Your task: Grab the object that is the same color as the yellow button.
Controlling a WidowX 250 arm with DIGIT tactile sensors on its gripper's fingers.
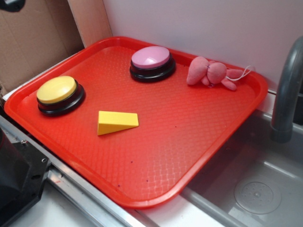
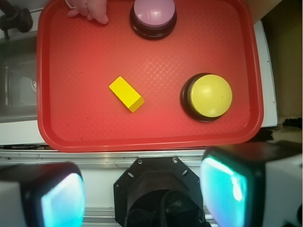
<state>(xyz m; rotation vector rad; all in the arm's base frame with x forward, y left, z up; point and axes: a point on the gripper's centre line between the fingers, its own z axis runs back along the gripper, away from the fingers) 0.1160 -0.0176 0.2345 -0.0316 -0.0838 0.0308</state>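
While the red tray (image 1: 142, 189) takes up most of the exterior view, it carries four loose items: two push buttons, one wedge block and one plush toy.

Left to right in the exterior view:
- One yellow button (image 1: 57, 91), domed yellow top on a black base, sits near the tray's left corner.
- One yellow wedge block (image 1: 116, 122) lies flat on the tray floor just right of and in front of that button, apart from it, with its thin end pointing right. It matches the colour of the yellow dome.
- One pink button (image 1: 151, 60), same shape with a black base, sits near the tray's far edge, well apart from the wedge.
- One pink plush toy (image 1: 212, 73) lies near the far right corner, beside the pink button but not touching it; a white loop of cord trails from it over the rim.
- One grey faucet (image 1: 287, 94) stands right of the tray, above a grey sink basin (image 1: 251, 189) with one round drain.

Wrist view, looking down: the gripper (image 2: 142, 189) hangs outside the tray's near rim, over the metal ledge. Its two fingers (image 2: 61, 198) show at the lower left and lower right, spread wide apart, with nothing between them. The wedge lies near the tray's middle, well ahead of the fingers and untouched.
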